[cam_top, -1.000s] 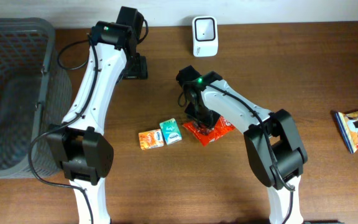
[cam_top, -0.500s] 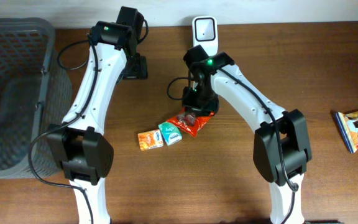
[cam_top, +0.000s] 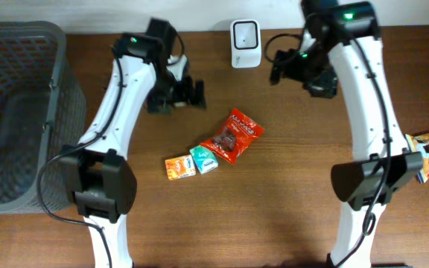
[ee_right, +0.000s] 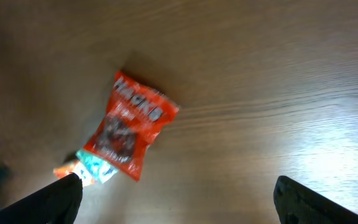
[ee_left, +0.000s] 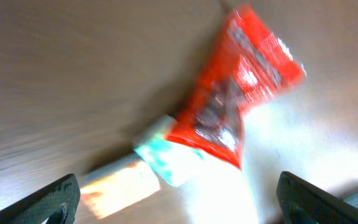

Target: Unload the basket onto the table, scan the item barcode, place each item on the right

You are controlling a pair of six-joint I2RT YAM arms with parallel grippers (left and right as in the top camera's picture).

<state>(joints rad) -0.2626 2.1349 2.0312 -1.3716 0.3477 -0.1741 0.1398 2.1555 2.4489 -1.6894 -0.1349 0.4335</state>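
Nothing is held right now: the left jaws and the right jaws both stand wide apart and empty. The red crinkly foil snack packet (cam_top: 232,135) lies loose on the brown wooden desk (cam_top: 289,216) at centre frame, well below the white box-shaped barcode scanner (cam_top: 244,43) at the top edge. Watch the packet's lower-left end, which touches the small teal sachet (cam_top: 205,158) lying beside the small orange sachet (cam_top: 179,167); a pinch there could, I think, drag or lift the neighbour too. The packet looks flat and slick, so jaws coming straight down may slide off or crumple it. I cannot see a barcode on the upturned face, so you may present the wrong side, and glare off the foil could spoil the read. Both arms hover near the top centre, so mind a clash.
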